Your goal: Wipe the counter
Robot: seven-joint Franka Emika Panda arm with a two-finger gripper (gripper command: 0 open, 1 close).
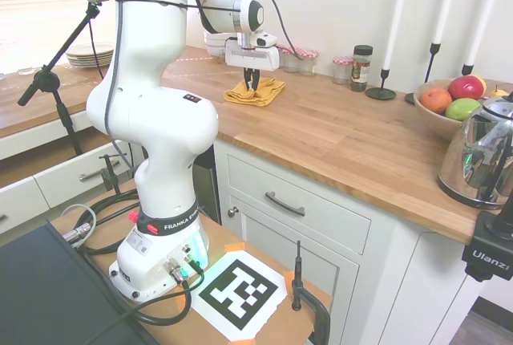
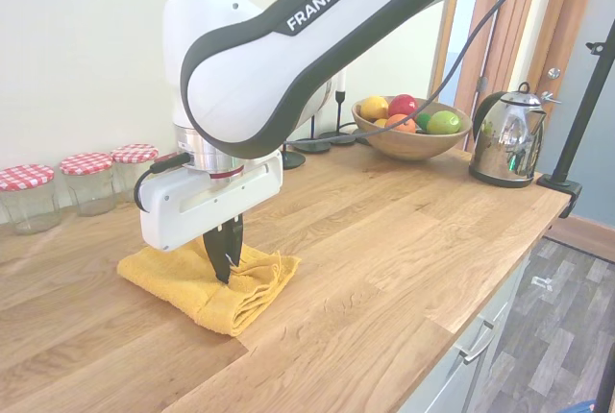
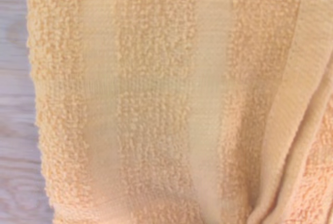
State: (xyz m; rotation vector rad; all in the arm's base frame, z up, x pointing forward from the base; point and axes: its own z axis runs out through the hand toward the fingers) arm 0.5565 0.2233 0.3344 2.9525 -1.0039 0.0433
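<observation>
Yellow cloth [image 2: 211, 283]: folded, laid flat on the counter [image 2: 384, 240] near the checked-lid jars [image 2: 91, 178]. Gripper [image 2: 224, 257]: fingers drawn nearly together, tips pressed into the cloth; whether a fold is pinched cannot be told. Risk noted: cloth may bunch or slip free under dragging, or be swept into the jars.

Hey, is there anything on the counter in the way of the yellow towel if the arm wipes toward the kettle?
Nothing visible in the way nearby. The end effector is down on the yellow towel, and the counter is bare wood from there toward the kettle. Only the kettle and fruit bowl at the far end limit the stroke.
</observation>
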